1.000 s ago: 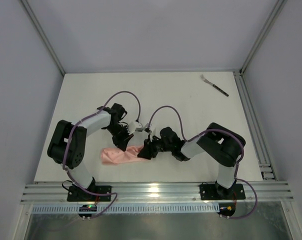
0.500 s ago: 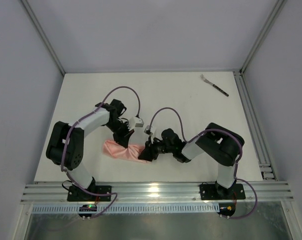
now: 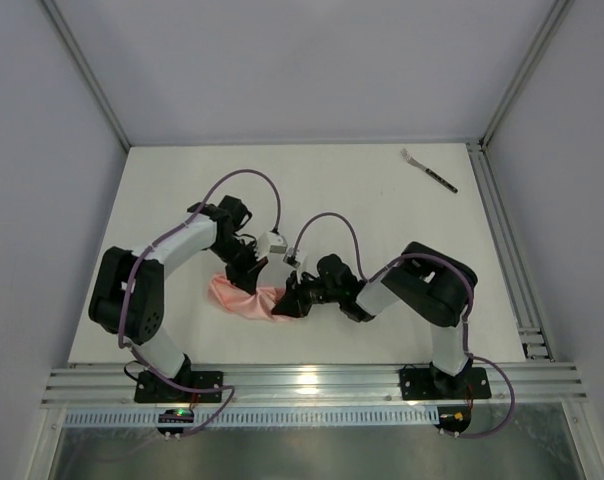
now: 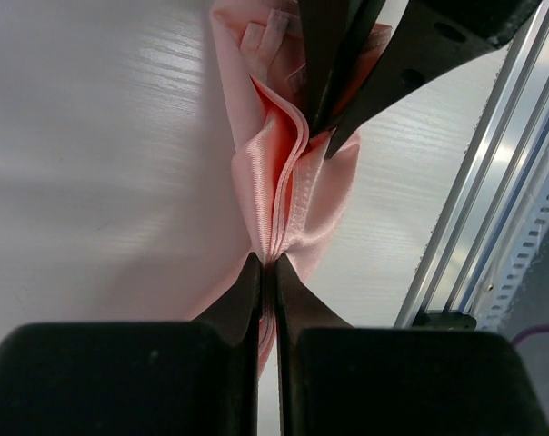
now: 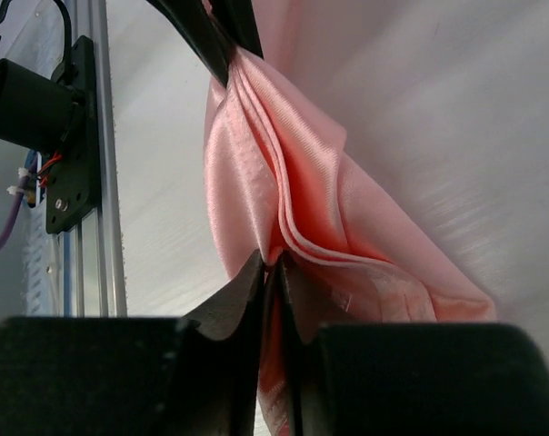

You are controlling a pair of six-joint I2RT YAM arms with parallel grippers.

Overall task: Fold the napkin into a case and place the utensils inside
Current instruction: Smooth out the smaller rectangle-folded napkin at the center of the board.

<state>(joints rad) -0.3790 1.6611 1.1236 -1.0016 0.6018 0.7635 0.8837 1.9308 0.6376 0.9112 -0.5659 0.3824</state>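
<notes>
While the fork [image 3: 429,170] sits untouched way off in the far right corner of the table [image 3: 382,220], all the action is down near the front edge, where the napkin [image 3: 240,298] lies between the two arms. Compared with a second ago it looks shorter and fatter. Back then it was a longish flat strip running left to right, and now it's a stubby bunched lump with its left end drawn in a bit. The left gripper [image 4: 266,266] has risen a little, and the right gripper [image 5: 272,265] has stayed put, so they are still nearly nose to nose over the cloth. Both are clamped on it. In the left wrist view the jaws are squeezed together on a stack of satin layers, with the hemmed edges running up between them. The right wrist view shows the same from the other side, tips closed on several layers that fan out above. My read is they're partway through a fold, gathering the layers together, but it's more of a scrunch than a tidy packet so far. I wouldn't call it a case yet, since I can't see any clear pocket opening in these views. The fork step hasn't started, and it's well apart from the cloth, so one arm has to let go and reach far. My worry is that slippery fabric springing open the moment either pinch releases.
</notes>
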